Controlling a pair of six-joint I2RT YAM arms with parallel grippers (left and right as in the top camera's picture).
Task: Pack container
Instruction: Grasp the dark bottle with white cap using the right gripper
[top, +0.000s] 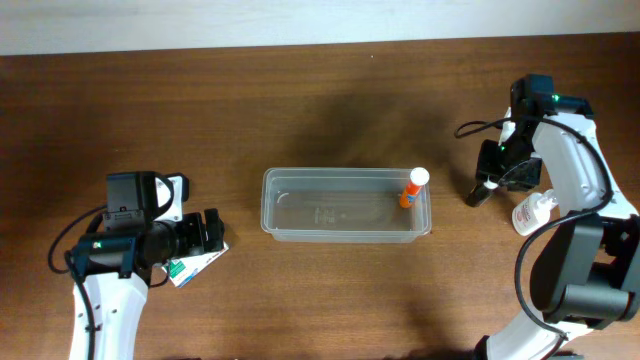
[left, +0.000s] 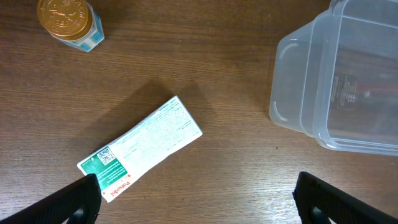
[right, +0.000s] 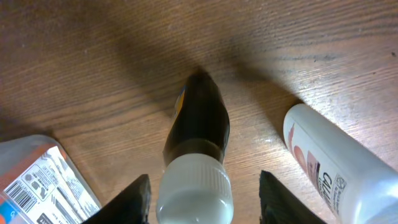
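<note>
Dark white-capped bottle (right: 198, 134) framed by open right hand (right: 203, 200) — ungripped.
Centre, close below the cap, lift straight — left hand (left: 199, 204) open too.

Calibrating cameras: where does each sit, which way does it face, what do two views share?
Overhead: above the table, looking straight down at the container; left arm, right arm show.
Left wrist: faces down at a green-and-white box; its open fingers show.
Right wrist: faces down at a dark bottle; its fingers straddle it.
Shared: overhead and left wrist both show container and box.
</note>
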